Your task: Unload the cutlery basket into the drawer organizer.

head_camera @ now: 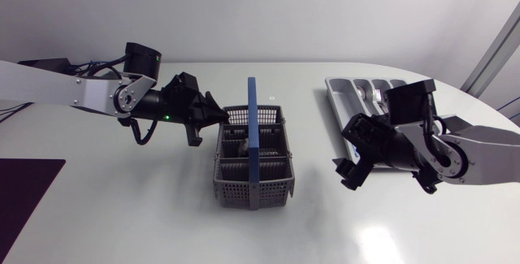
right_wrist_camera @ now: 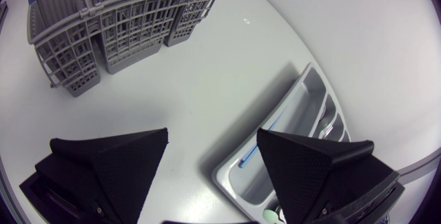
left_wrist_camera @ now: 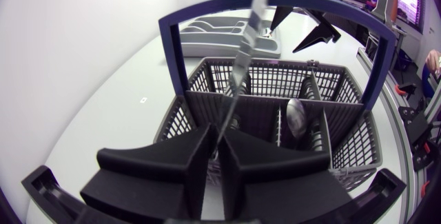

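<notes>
your cutlery basket [head_camera: 231, 189] holds a utensil [left_wrist_camera: 243, 52] upright in its ten o'clock corner; the drawer organizer [head_camera: 345, 93] lies at its two o'clock.

so the table [head_camera: 162, 223] is a plain white top, curved along its far right edge; two things sit straight on it; the grey mesh cutlery basket [head_camera: 236, 192] with the blue handle stands upright roughly mid-table; the grey drawer organizer [head_camera: 333, 93] lies flat to the right and further back, turned at an angle, well apart from the basket; there's also a tiny mark [head_camera: 270, 96] on the bare top just behind the basket
</notes>
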Action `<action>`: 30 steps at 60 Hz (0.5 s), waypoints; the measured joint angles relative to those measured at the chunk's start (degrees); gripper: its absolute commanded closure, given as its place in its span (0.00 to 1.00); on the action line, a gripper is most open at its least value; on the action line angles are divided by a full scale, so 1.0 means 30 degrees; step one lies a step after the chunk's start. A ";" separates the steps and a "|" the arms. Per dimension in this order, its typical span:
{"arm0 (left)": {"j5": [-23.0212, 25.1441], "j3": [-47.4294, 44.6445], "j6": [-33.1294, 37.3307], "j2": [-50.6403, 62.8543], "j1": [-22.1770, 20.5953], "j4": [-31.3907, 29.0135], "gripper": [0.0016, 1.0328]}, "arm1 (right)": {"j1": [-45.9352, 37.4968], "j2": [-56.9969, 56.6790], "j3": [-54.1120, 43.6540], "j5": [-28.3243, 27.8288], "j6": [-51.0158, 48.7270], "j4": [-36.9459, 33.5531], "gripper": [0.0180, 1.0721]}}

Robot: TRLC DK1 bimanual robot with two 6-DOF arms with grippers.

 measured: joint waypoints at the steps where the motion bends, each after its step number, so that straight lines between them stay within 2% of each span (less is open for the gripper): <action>1: 0.0000 0.0029 0.0000 0.0000 0.0000 0.0000 0.97 | 0.0000 0.0000 0.0000 0.0000 0.0000 0.0000 0.12; 7: -0.0015 0.0335 -0.0007 0.0015 0.0000 -0.0393 0.97 | 0.0000 0.0000 0.0000 0.0000 0.0000 0.0000 0.12; 30: -0.0022 0.2557 0.0000 -0.0160 0.0000 -0.4386 0.97 | 0.0328 -0.0342 -0.0299 -0.0007 0.0066 0.0124 0.12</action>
